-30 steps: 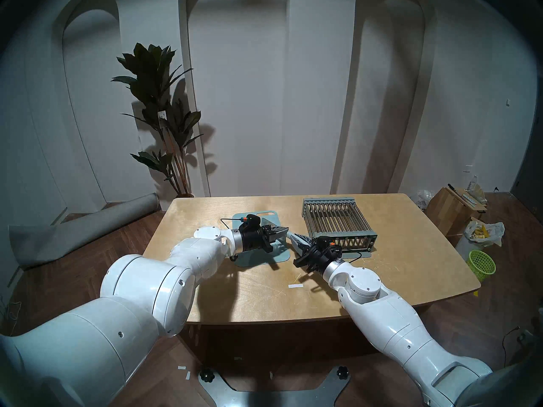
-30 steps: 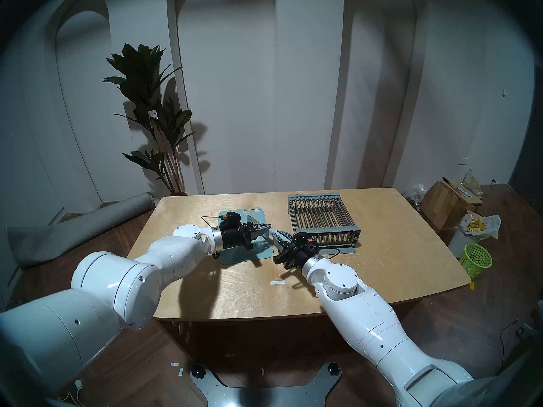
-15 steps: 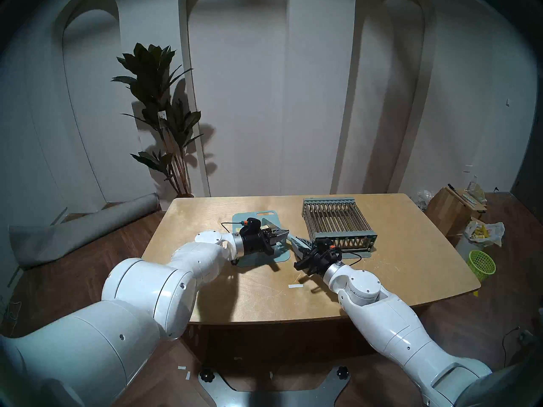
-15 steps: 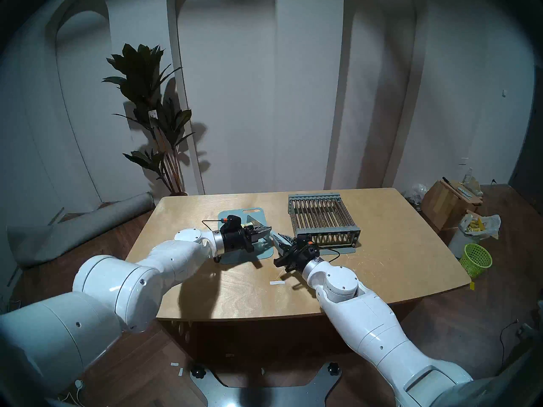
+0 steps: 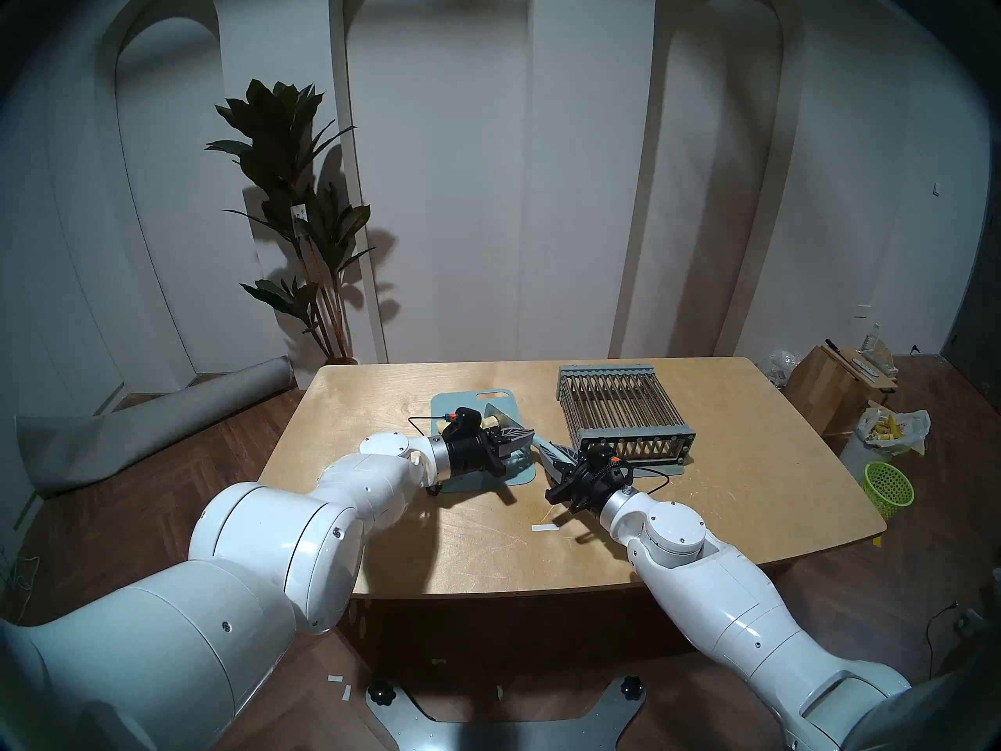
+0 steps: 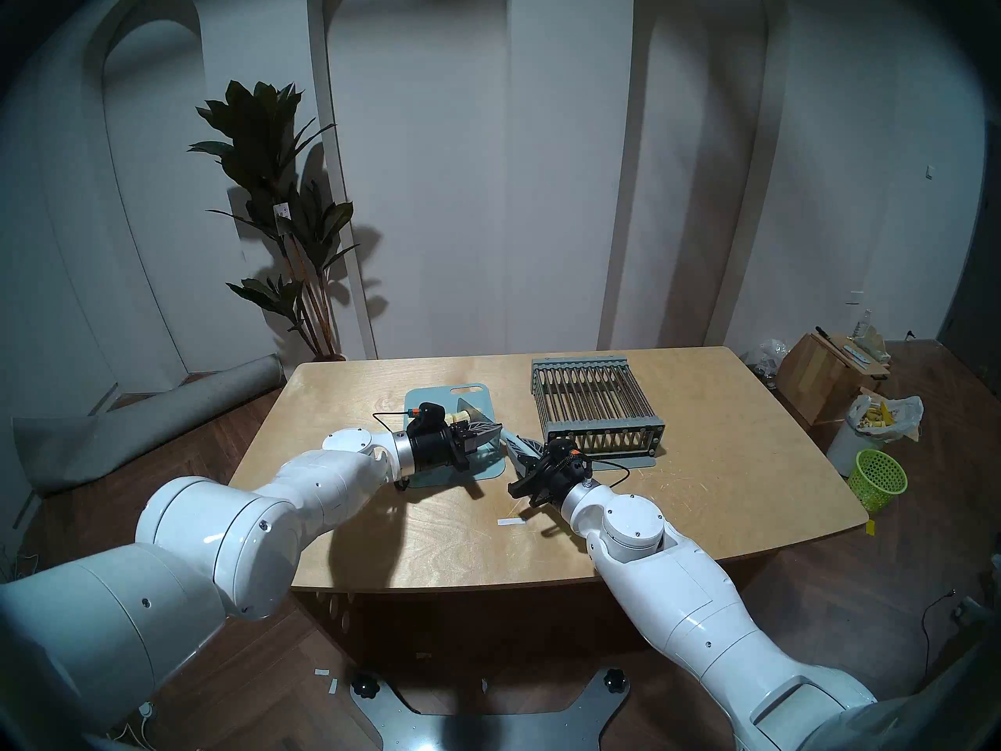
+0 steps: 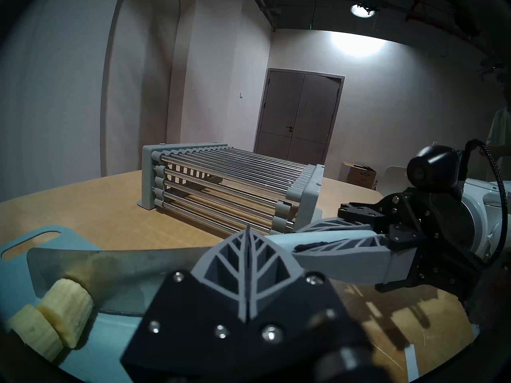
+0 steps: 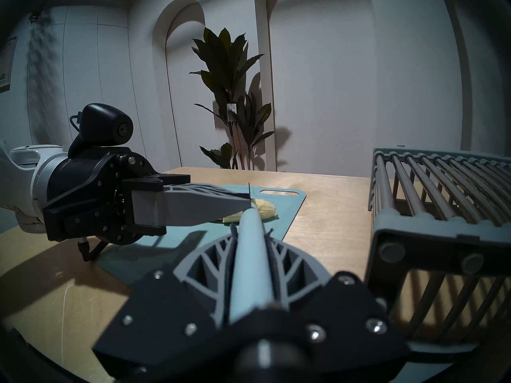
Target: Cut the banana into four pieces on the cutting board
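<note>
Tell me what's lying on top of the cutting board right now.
On the cutting board: banana chunks, two cut pieces showing beside the knife blade, which stands edge-down. The left gripper, shut, hides the board's near part, so further pieces can't be counted.

my left gripper [image 7: 248, 277]: grey fingers with open leaf-vein ribbing, black mount. my right gripper [image 8: 250, 259]: same grey ribbing, black base, clamped on a pale blue-grey knife handle [image 8: 249, 252]. knife blade [image 7: 116, 272], lower left of the left wrist view: dull steel with smears. banana [image 7: 66, 305]: pale cream-yellow. cutting board [image 8: 287, 205]: blue-grey. table [image 5: 731, 462]: light tan wood. rack [image 5: 623, 408]: grey frame, metal bars.
</note>
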Robot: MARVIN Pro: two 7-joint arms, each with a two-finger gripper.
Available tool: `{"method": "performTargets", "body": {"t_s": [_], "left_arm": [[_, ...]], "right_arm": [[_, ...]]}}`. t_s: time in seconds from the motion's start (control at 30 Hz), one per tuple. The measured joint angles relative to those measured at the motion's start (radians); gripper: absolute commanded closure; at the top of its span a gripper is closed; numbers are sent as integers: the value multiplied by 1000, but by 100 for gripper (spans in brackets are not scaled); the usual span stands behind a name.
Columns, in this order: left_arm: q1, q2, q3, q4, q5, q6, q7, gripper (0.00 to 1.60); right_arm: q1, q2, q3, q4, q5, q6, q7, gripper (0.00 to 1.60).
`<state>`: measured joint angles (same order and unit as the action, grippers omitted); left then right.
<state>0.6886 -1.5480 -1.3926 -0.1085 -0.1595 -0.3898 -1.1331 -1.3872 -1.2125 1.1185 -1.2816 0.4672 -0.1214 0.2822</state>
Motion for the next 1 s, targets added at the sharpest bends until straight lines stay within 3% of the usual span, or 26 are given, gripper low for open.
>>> {"method": "performTargets", "body": {"t_s": [0.6,1.0], "left_arm": [[2,22,-13,-1,-3,45,-17,160],[16,38,-24,-8,-10,26,-28,160]], "right_arm": [[6,-32,51,-31,90,45,-48,160],[2,-54,84,-26,168,102,-65,160]]}}
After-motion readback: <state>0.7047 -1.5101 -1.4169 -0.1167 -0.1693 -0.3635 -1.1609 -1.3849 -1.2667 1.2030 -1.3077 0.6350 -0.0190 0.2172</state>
